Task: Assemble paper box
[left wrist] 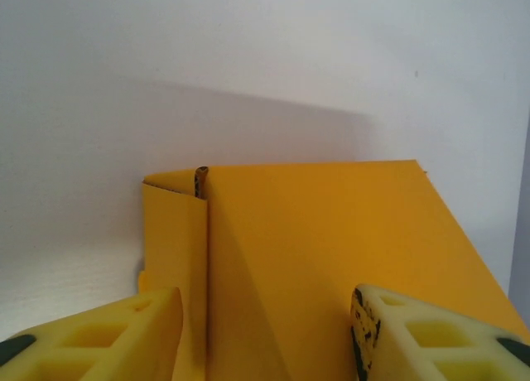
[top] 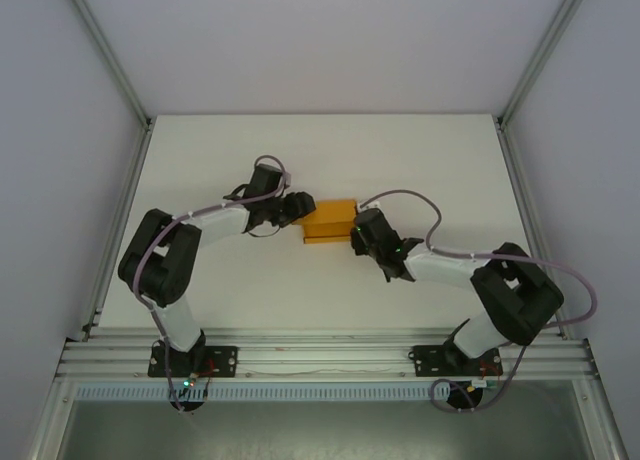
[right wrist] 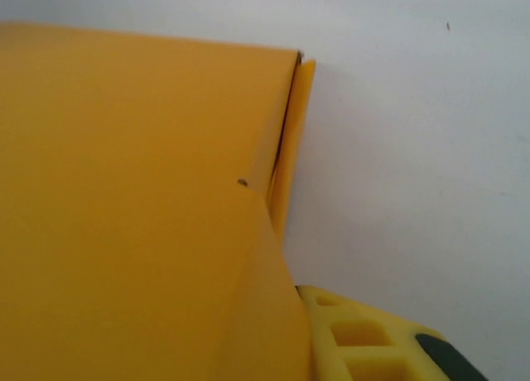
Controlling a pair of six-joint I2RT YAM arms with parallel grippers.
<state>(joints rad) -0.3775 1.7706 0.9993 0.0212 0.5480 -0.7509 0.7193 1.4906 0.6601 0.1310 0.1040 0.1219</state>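
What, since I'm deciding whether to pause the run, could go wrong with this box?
The side flap stands slightly apart from the paper box wall, so it may spring open. The left gripper has a folded edge between its fingers; squeezing could crush the thin card. With the right gripper close at the other end, the box might skew.

The paper box, bright orange, folded into a low rectangular block, lies centrally on the table.
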